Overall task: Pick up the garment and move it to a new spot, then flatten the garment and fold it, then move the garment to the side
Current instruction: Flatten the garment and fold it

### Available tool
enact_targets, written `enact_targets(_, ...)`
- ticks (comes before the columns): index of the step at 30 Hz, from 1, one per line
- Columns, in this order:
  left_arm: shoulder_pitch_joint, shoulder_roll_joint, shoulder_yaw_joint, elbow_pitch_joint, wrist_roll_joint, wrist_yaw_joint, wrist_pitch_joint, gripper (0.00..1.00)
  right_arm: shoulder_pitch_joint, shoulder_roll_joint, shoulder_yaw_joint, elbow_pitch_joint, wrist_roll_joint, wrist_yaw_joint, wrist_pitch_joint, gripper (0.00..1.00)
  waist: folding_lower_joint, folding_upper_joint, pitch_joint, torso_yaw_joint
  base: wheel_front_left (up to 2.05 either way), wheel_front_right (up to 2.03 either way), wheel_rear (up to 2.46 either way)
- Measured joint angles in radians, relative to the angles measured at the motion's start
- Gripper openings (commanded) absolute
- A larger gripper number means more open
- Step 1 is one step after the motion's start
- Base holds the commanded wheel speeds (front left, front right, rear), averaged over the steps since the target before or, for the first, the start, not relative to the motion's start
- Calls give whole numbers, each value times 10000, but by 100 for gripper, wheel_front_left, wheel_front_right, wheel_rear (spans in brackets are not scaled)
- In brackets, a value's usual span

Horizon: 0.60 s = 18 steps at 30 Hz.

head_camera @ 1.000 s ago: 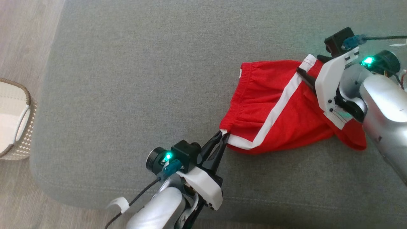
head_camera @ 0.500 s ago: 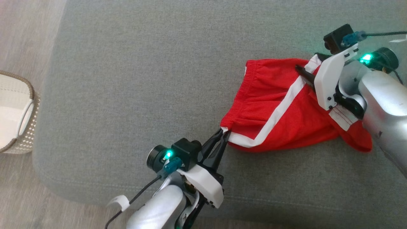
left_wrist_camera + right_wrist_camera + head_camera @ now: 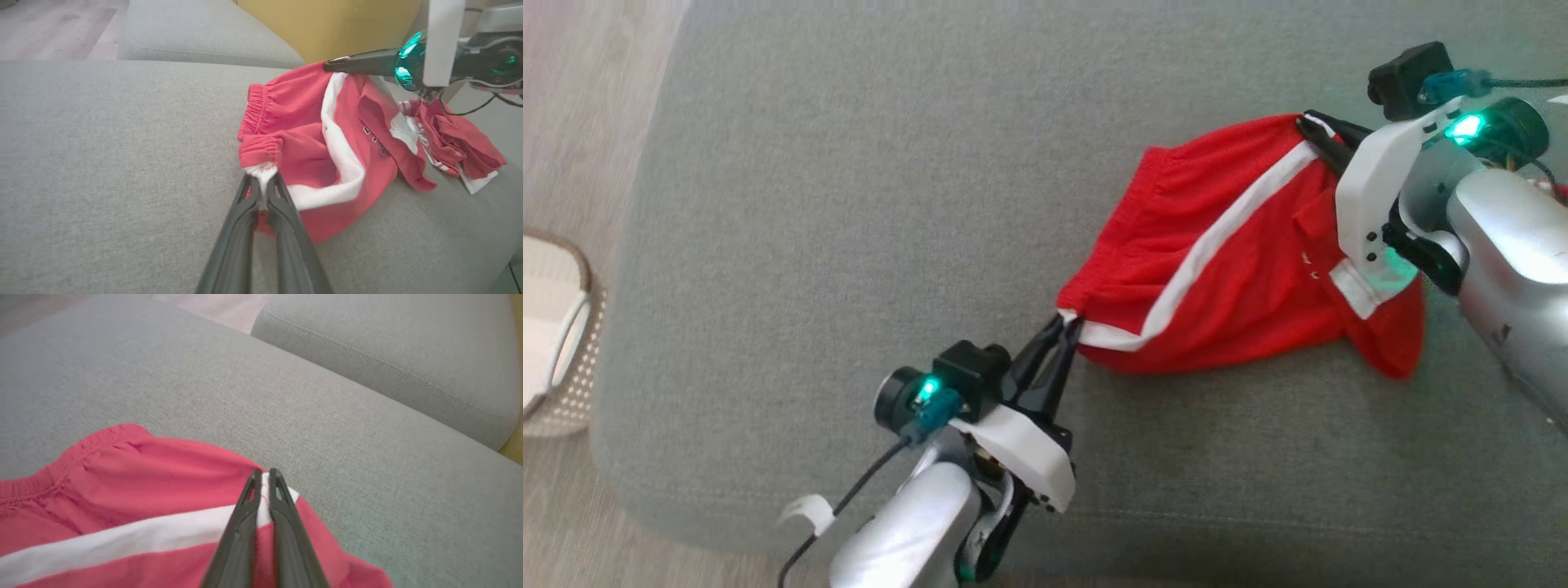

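Where the left gripper [image 3: 1068, 322] tapers to its tips, the two fingers are pressed together on a small white corner of the shorts [image 3: 1233, 278], right at the end of the gathered waistband. A pinch of cloth shows between them in the left wrist view, and the fingers have a gap between them farther back. Ahead of this gripper and to its right, the red shorts spread across the grey sofa [image 3: 849, 204], with their lower folds resting on the seat.

The right gripper [image 3: 1307, 124] is likewise closed, nipping the far end of the white stripe at the edge of the shorts; in its own wrist view a thin sliver of white sits between the clamped fingers. That stripe runs from the right gripper's tips back toward the left gripper, but the cloth sags between the two. Below the right wrist a loose red flap with a white hem sags onto the sofa. Whether the crumpled red and white heap beyond it belongs to the same shorts cannot be told.

A basket [image 3: 556, 343] stands well off to the left gripper's left, on the floor beside the sofa.
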State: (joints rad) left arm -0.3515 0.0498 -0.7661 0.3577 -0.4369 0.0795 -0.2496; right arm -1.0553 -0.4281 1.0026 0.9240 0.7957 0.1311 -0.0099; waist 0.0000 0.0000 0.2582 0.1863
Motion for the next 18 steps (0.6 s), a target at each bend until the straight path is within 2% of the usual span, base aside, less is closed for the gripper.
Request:
enact_targets(10,451,-6,1220,-130,228,-6,0,0,322,-556,556,-1070,326,0,-184,0,0,0,-724,-728,0,0,0)
enact_targets(14,461,-6,1440,-247,236,-4,0,0,319,-510,468,-1097,270,0,-658,0,0,0,-822,-764,0,0,0)
enact_targets(18,485,-10,1517,-267,316,-2,0,0,317,-142,351,-777,-86,0,-1250,0,0,0,-790,-603,0,0,0)
